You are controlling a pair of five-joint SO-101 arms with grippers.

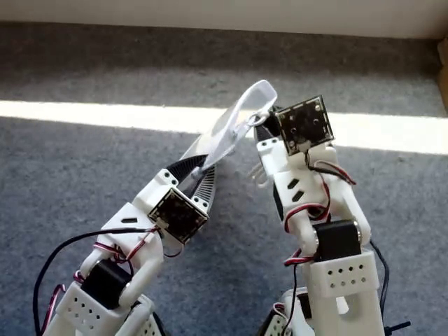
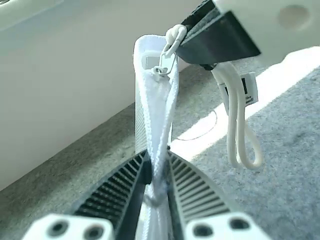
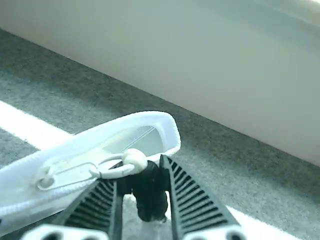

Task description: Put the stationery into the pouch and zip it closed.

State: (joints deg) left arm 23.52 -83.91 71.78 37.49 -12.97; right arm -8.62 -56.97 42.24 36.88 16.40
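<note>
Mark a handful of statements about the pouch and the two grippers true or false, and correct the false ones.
1. The pouch lies flat on the carpet. False: it is held up off the carpet between the two grippers.
2. The left gripper is shut on one end of the pouch. True.
3. The right gripper is open and clear of the pouch. False: it is shut on the white pull cord at the zipper.
4. The zipper slider sits near the pouch end by the right gripper. True.
5. The floor under the arms is bare wood. False: it is grey carpet crossed by a strip of sunlight.
</note>
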